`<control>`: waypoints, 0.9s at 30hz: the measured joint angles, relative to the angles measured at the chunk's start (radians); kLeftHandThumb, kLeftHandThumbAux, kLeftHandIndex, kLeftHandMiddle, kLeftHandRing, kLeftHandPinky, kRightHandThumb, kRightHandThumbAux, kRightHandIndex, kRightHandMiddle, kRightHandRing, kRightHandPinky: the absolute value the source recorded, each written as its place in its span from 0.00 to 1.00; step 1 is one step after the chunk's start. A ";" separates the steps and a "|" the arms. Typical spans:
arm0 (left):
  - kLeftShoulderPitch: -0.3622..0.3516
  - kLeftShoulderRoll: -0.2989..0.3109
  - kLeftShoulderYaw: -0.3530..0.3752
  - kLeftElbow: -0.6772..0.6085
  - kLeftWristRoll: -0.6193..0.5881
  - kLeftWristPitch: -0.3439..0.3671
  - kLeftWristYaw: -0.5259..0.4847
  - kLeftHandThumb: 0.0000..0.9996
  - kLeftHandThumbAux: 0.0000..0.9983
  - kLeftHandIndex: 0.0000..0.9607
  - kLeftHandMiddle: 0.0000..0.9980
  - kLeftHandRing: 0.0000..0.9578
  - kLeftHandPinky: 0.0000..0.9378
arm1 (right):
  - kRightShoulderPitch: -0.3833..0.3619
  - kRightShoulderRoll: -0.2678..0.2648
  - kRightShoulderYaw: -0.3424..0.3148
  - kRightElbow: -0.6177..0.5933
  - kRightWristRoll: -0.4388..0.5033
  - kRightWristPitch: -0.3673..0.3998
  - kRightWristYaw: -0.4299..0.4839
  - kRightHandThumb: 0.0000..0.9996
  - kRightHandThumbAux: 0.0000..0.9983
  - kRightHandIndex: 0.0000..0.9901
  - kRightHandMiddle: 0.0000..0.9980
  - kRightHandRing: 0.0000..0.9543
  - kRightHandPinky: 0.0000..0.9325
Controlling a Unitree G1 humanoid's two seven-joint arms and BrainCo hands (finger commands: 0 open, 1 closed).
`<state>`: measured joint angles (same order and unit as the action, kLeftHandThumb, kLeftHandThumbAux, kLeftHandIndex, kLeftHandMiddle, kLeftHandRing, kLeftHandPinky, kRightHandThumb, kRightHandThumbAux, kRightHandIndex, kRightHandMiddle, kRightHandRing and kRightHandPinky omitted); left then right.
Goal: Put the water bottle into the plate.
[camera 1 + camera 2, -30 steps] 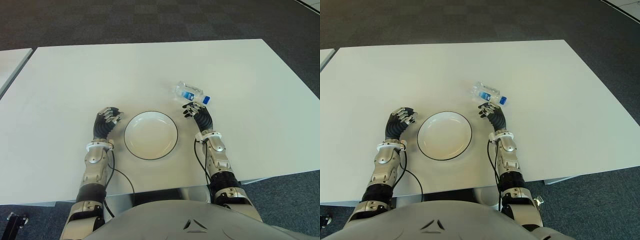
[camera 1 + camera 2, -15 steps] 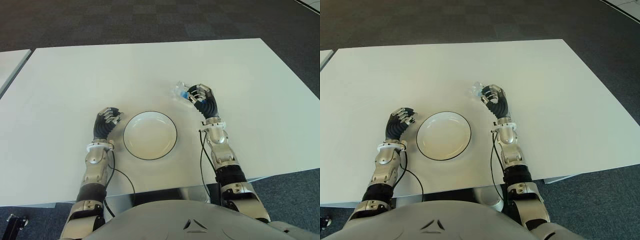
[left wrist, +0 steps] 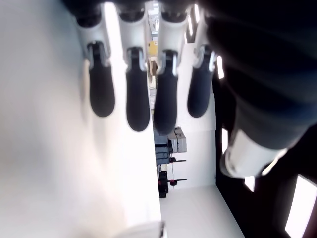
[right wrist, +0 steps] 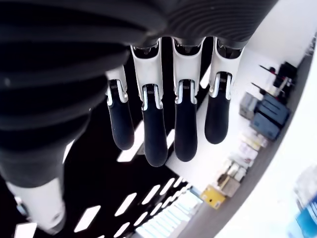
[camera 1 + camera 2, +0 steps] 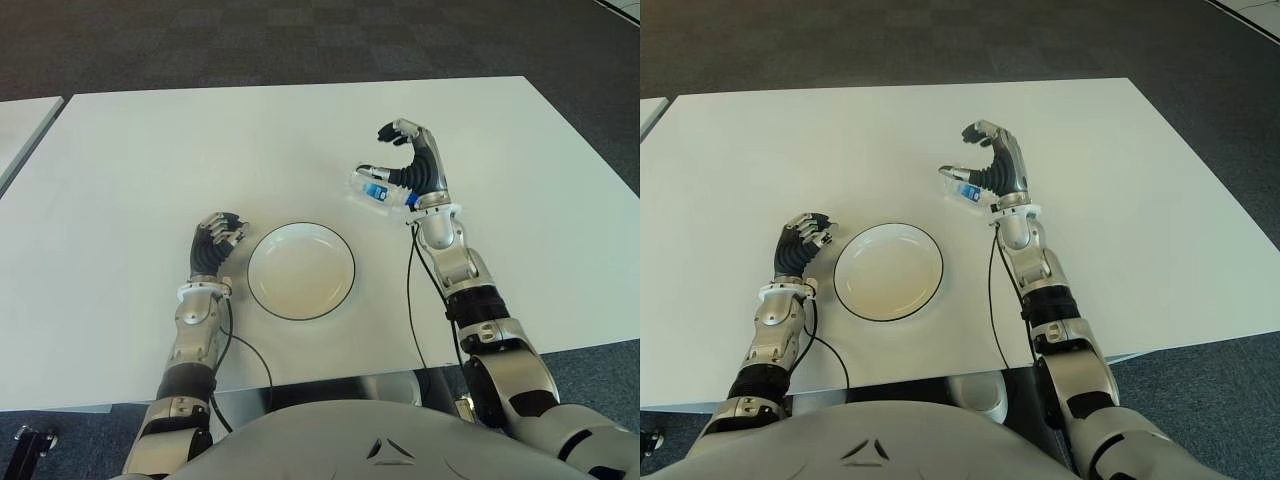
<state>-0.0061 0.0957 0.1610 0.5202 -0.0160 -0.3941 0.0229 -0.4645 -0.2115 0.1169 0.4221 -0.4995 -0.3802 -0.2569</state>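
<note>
On the white table [image 5: 150,150] I see my left hand [image 5: 214,243] curled and empty at 9 o'clock of the empty plate [image 5: 301,270], the bottle [image 5: 380,189] lying at its 1 o'clock, my right hand [image 5: 412,165] unclenched over it, grasping nothing.

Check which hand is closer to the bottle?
Right. The right hand arches open over the bottle; the left hand sits across the plate, far from it.
</note>
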 measured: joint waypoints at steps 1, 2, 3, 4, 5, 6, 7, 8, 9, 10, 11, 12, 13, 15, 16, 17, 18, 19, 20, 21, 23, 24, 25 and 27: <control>0.000 -0.001 0.000 0.000 0.000 0.001 0.004 0.70 0.72 0.44 0.50 0.52 0.53 | -0.013 -0.009 0.004 0.000 -0.004 0.008 0.009 0.48 0.70 0.22 0.26 0.27 0.26; 0.000 -0.002 0.000 -0.001 0.000 0.001 0.006 0.70 0.72 0.44 0.50 0.52 0.53 | -0.023 -0.016 0.007 0.000 -0.007 0.016 0.018 0.46 0.70 0.20 0.25 0.26 0.25; -0.001 -0.004 0.000 -0.001 -0.001 0.001 0.009 0.70 0.72 0.44 0.49 0.51 0.52 | -0.035 -0.025 0.012 0.001 -0.009 0.025 0.027 0.42 0.68 0.16 0.21 0.23 0.23; -0.001 -0.004 0.000 -0.001 -0.001 0.001 0.010 0.70 0.72 0.44 0.49 0.51 0.52 | -0.045 -0.032 0.015 0.004 -0.012 0.032 0.037 0.40 0.67 0.13 0.19 0.21 0.22; -0.001 -0.005 0.000 -0.001 -0.001 0.001 0.011 0.70 0.72 0.44 0.49 0.51 0.52 | -0.057 -0.039 0.020 0.007 -0.015 0.039 0.045 0.39 0.65 0.10 0.16 0.19 0.21; -0.001 -0.005 0.000 0.000 -0.001 0.001 0.013 0.70 0.72 0.44 0.49 0.51 0.52 | -0.069 -0.048 0.024 0.011 -0.019 0.048 0.055 0.39 0.64 0.09 0.15 0.19 0.21; -0.001 -0.006 0.000 0.000 -0.001 0.001 0.016 0.70 0.72 0.44 0.49 0.51 0.52 | -0.081 -0.055 0.028 0.015 -0.024 0.056 0.062 0.38 0.64 0.08 0.13 0.17 0.21; -0.001 -0.006 0.000 0.000 -0.001 0.001 0.018 0.70 0.72 0.44 0.49 0.51 0.52 | -0.093 -0.062 0.032 0.019 -0.027 0.064 0.071 0.38 0.62 0.05 0.11 0.16 0.20; -0.001 -0.007 0.000 0.000 -0.001 0.001 0.019 0.70 0.72 0.44 0.49 0.51 0.52 | -0.103 -0.068 0.035 0.024 -0.029 0.071 0.078 0.38 0.61 0.05 0.10 0.15 0.20; -0.001 -0.007 0.000 0.000 -0.001 0.001 0.020 0.70 0.72 0.44 0.49 0.51 0.52 | -0.115 -0.072 0.039 0.030 -0.029 0.080 0.087 0.38 0.59 0.03 0.07 0.12 0.18; 0.000 -0.007 0.000 -0.001 -0.001 0.002 0.021 0.70 0.72 0.44 0.49 0.51 0.52 | -0.129 -0.076 0.045 0.043 -0.030 0.088 0.098 0.39 0.58 0.02 0.05 0.09 0.15; 0.001 -0.008 0.000 -0.002 -0.002 0.004 0.021 0.70 0.72 0.44 0.49 0.51 0.52 | -0.147 -0.080 0.054 0.062 -0.031 0.100 0.113 0.39 0.57 0.01 0.04 0.08 0.14; 0.001 -0.008 0.000 -0.003 -0.002 0.007 0.021 0.70 0.72 0.44 0.49 0.51 0.53 | -0.164 -0.083 0.060 0.083 -0.032 0.108 0.125 0.41 0.56 0.01 0.02 0.06 0.12; 0.001 -0.010 0.000 -0.006 -0.004 0.012 0.021 0.70 0.72 0.44 0.49 0.51 0.53 | -0.207 -0.088 0.074 0.137 -0.035 0.129 0.152 0.42 0.54 0.00 0.01 0.04 0.10; 0.001 -0.011 0.000 -0.007 -0.004 0.013 0.021 0.70 0.72 0.44 0.49 0.51 0.53 | -0.227 -0.089 0.080 0.161 -0.036 0.139 0.161 0.44 0.52 0.00 0.01 0.02 0.08; 0.002 -0.011 0.000 -0.009 -0.004 0.013 0.021 0.70 0.72 0.44 0.49 0.51 0.53 | -0.246 -0.089 0.087 0.187 -0.037 0.146 0.169 0.46 0.49 0.00 0.00 0.01 0.07; 0.002 -0.012 0.001 -0.009 -0.004 0.013 0.021 0.70 0.72 0.44 0.49 0.51 0.53 | -0.275 -0.089 0.098 0.227 -0.040 0.153 0.180 0.48 0.47 0.00 0.00 0.01 0.07; 0.002 -0.012 0.001 -0.009 -0.004 0.014 0.021 0.70 0.72 0.44 0.49 0.51 0.53 | -0.294 -0.089 0.104 0.251 -0.042 0.160 0.188 0.49 0.46 0.00 0.00 0.01 0.07; 0.002 -0.012 0.001 -0.010 -0.005 0.014 0.021 0.70 0.72 0.44 0.49 0.51 0.52 | -0.316 -0.088 0.111 0.283 -0.045 0.163 0.193 0.51 0.45 0.00 0.00 0.00 0.08; 0.001 -0.012 0.001 -0.010 -0.005 0.014 0.021 0.70 0.72 0.44 0.49 0.51 0.52 | -0.339 -0.087 0.120 0.319 -0.047 0.168 0.198 0.52 0.44 0.00 0.00 0.00 0.08; 0.001 -0.013 0.002 -0.011 -0.005 0.014 0.022 0.70 0.72 0.44 0.49 0.51 0.53 | -0.374 -0.086 0.133 0.369 -0.048 0.176 0.202 0.54 0.40 0.00 0.00 0.00 0.10; 0.001 -0.013 0.003 -0.012 -0.005 0.014 0.023 0.70 0.72 0.44 0.49 0.51 0.53 | -0.391 -0.084 0.141 0.396 -0.050 0.182 0.203 0.55 0.39 0.00 0.00 0.00 0.10; 0.001 -0.013 0.003 -0.013 -0.005 0.014 0.023 0.70 0.72 0.44 0.49 0.51 0.53 | -0.404 -0.081 0.146 0.415 -0.050 0.188 0.204 0.56 0.38 0.00 0.00 0.00 0.10; 0.002 -0.015 0.003 -0.016 -0.005 0.014 0.024 0.70 0.72 0.45 0.49 0.51 0.53 | -0.434 -0.072 0.161 0.469 -0.051 0.204 0.207 0.57 0.36 0.00 0.00 0.00 0.10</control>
<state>-0.0042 0.0812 0.1643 0.5038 -0.0208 -0.3797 0.0466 -0.8983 -0.2838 0.2779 0.8908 -0.5509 -0.1762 -0.0495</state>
